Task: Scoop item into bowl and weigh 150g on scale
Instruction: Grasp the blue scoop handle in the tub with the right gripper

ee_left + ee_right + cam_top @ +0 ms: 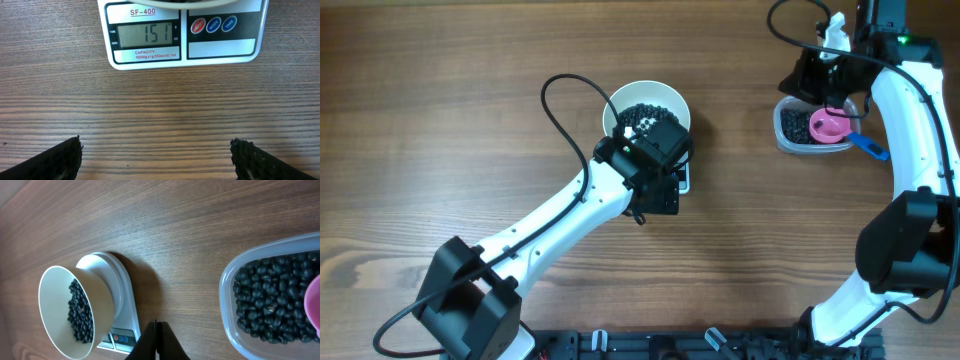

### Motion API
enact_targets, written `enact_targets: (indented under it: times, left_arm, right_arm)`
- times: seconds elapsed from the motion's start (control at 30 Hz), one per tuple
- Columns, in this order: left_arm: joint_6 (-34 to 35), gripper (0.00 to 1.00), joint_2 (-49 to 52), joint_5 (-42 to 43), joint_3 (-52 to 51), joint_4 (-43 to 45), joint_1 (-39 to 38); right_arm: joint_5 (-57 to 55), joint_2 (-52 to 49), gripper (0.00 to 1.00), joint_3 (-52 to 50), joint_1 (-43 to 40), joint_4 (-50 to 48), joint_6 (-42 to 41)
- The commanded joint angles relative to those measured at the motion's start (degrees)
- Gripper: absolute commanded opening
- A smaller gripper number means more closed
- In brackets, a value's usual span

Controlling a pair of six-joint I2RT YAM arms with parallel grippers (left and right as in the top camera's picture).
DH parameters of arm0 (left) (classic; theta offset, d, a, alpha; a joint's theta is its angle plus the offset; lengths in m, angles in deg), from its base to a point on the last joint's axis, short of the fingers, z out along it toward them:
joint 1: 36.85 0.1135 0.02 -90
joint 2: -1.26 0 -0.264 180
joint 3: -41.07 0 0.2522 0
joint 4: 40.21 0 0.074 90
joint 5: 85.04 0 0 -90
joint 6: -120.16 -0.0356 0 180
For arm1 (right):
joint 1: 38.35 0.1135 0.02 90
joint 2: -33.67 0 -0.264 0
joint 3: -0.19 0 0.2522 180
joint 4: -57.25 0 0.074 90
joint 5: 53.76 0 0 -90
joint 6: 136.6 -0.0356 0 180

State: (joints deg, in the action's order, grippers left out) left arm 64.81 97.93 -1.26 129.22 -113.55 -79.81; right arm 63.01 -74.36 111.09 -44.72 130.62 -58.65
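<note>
The white bowl (646, 103) (64, 311) stands on the white scale (185, 36) (124, 299) and holds black beans (80, 312) (642, 116). The scale's display (144, 35) reads 151. My left gripper (157, 152) hovers low over the wood just in front of the scale, open wide with nothing between its fingers (67, 159). In the overhead view it covers most of the scale. My right gripper (156, 330) is shut on nothing, raised to the right of the scale, near the clear tub (235, 325) (792, 132) of beans (272, 300).
A pink scoop (830, 125) (314, 306) with a blue handle (868, 147) rests in the tub at the table's right. A black cable (560, 110) loops left of the bowl. Bare wood spans the left and the middle front.
</note>
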Motion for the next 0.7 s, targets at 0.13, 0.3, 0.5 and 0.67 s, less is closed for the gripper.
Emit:
enact_targets:
  times: [0.13,0.3,0.5,0.67]
  left_arm:
    - [0.55,1.00,0.44,-1.16,-0.35,-0.04,0.37]
    - [0.55,1.00,0.44,-1.16,-0.35,-0.07,0.37]
    - [0.55,1.00,0.44,-1.16,-0.35,-0.04,0.31]
    - [0.55,1.00,0.44,-1.16,-0.35,-0.07,0.31]
  right_arm:
    - [-7.69,2.25,0.37,3.39,-9.68,17.75,1.57]
    - [-7.89,6.38,0.64,5.29,-26.08,28.04,7.67]
    - [2.93,6.25,0.78,-5.90,-44.35,19.37,13.27]
    - [19.93,6.25,0.79,-22.93,-48.06,1.79,13.57]
